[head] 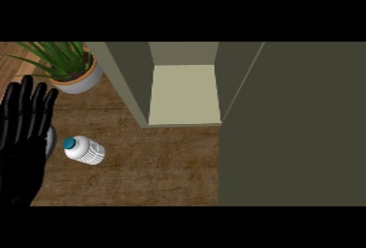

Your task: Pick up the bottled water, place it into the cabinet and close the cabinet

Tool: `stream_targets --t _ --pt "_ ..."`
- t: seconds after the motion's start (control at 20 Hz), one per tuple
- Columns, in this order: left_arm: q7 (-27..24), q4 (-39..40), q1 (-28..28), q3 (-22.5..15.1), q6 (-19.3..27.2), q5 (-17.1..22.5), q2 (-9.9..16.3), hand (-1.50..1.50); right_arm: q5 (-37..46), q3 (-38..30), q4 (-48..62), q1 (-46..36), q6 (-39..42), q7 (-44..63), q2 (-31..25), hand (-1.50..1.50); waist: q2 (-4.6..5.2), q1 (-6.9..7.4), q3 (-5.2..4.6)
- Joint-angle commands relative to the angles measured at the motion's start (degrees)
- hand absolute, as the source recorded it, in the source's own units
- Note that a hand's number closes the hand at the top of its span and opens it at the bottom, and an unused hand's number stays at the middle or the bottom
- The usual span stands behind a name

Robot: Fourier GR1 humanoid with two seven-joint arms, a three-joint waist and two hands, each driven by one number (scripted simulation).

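Observation:
A small white water bottle with a teal cap stands upright on the wooden counter, cap pointing up. My left hand stands at the view's left edge, fingers straight and pointing up, a little to the left of the bottle and apart from it. The cabinet is open, its pale shelf showing at the upper middle with nothing on it. Its olive door swings out and fills the right side of the view. My right hand does not show.
A potted green plant in a white pot stands at the back left, just left of the cabinet's side wall. A grey rounded object peeks out from behind my left hand. Bare counter wood lies between the bottle and the door.

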Motion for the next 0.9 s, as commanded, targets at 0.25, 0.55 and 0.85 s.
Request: stream_targets --t 0.25,0.55,0.85 --pt "0.10 -0.52 -0.03 8.82 9.87 -5.87 -0.82 -1.50 -0.23 4.77 -9.92 9.55 2.44 1.10 0.73 -1.50 -0.35 1.23 1.46" --pt "16.38 -10.11 3.67 8.84 19.01 -0.46 -3.44 -1.50 -6.32 12.83 -16.01 14.62 7.11 8.69 0.31 -1.50 -0.46 1.68 1.47" --pt "26.31 -21.34 5.16 6.01 22.15 -5.61 -1.67 -1.50 -0.10 20.22 -21.81 13.05 3.23 15.52 2.76 -1.50 -0.27 1.85 1.44"
